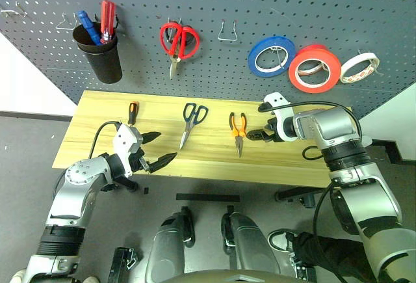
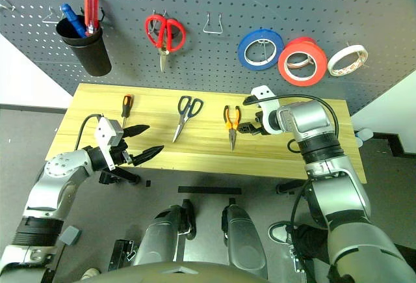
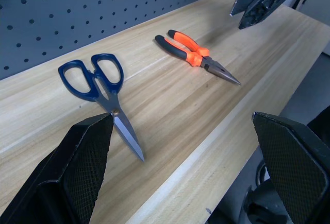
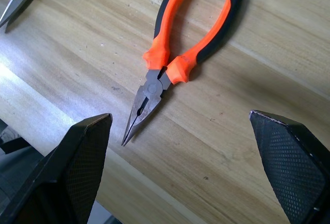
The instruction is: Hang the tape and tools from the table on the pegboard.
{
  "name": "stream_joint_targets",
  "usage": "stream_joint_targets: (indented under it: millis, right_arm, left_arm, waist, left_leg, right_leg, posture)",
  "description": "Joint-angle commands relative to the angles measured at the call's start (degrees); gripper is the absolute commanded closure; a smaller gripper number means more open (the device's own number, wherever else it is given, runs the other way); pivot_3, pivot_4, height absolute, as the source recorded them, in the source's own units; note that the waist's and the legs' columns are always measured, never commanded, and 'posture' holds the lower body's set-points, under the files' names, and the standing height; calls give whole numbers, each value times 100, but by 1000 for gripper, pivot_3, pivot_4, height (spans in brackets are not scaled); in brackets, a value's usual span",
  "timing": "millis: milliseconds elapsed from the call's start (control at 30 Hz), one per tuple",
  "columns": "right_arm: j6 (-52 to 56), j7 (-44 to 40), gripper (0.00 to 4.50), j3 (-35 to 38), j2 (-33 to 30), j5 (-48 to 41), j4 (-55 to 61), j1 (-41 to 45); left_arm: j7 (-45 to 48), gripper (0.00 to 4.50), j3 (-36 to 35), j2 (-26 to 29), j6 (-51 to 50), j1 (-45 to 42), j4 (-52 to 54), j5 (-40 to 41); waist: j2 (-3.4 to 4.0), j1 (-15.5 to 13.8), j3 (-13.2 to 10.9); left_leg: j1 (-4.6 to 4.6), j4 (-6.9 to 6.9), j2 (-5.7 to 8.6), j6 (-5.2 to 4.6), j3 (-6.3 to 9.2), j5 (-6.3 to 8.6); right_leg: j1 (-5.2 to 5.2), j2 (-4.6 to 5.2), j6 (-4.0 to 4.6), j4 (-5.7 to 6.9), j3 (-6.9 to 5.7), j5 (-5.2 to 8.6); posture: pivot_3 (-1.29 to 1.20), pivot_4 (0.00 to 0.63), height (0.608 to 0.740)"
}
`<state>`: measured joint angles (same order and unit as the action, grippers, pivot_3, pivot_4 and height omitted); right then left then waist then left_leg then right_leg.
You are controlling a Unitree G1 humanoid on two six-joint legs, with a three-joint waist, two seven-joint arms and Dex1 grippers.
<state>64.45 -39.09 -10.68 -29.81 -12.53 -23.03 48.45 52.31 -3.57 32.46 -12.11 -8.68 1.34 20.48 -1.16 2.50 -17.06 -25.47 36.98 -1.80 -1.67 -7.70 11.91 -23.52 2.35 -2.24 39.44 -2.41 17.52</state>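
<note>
The orange-red tape (image 1: 314, 68) hangs on the pegboard (image 1: 227, 10), between two other rolls. On the table (image 1: 97, 110) lie three tools in a row: an orange-and-black screwdriver (image 1: 132, 111) at the left, dark-handled scissors (image 1: 192, 121) in the middle, and orange-and-black pliers (image 1: 238, 131) with their tip toward the front edge. My left gripper (image 1: 167, 145) is open over the front edge, left of the scissors' blades. My right gripper (image 1: 252, 134) is open just right of the pliers, pointing down at them (image 4: 170, 59), and holds nothing.
On the pegboard hang a black cup (image 1: 101, 52) with blue and red screwdrivers, red scissors (image 1: 178, 41), a bare wire hook (image 1: 227, 32), a blue roll (image 1: 271, 56) and a thin pale roll (image 1: 359, 67). Bare wood lies at the table's right end.
</note>
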Motion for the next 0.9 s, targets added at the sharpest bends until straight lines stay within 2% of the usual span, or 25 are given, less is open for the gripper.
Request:
stream_joint_targets:
  millis: [33, 400, 600, 900]
  right_arm:
    - [-10, 20, 38, 142, 32, -24, 96, 98]
    - [-155, -50, 38, 46, 40, 19, -38, 151]
    - [-147, 120, 38, 62, 321, 97, -390, 346]
    - [-217, 1486, 38, 1116, 1082, 86, -1662, 996]
  left_arm:
    - [30, 0, -117, 70, 62, -26, 59, 52]
    - [-12, 0, -151, 101, 124, -51, -15, -8]
    - [-146, 0, -212, 60, 253, -110, -157, -77]
    - [135, 0, -331, 203, 206, -369, -446, 117]
  waist:
    - [0, 1, 0]
    - [0, 0, 0]
    - [0, 7, 0]
    - [1, -9, -5]
  left_leg:
    - [0, 0, 0, 0, 0, 0]
    - [0, 0, 0, 0, 0, 0]
    - [0, 0, 0, 0, -1, 0]
    - [-2, -6, 1, 2, -1, 2]
  right_leg:
    - [0, 0, 0, 0, 0, 0]
    - [0, 0, 0, 0, 0, 0]
    - [-1, 0, 0, 2, 0, 0]
    - [-5, 4, 1, -2, 0, 0]
  posture:
    - [0, 215, 740]
    - [6, 216, 740]
    - [14, 225, 740]
    - [31, 296, 740]
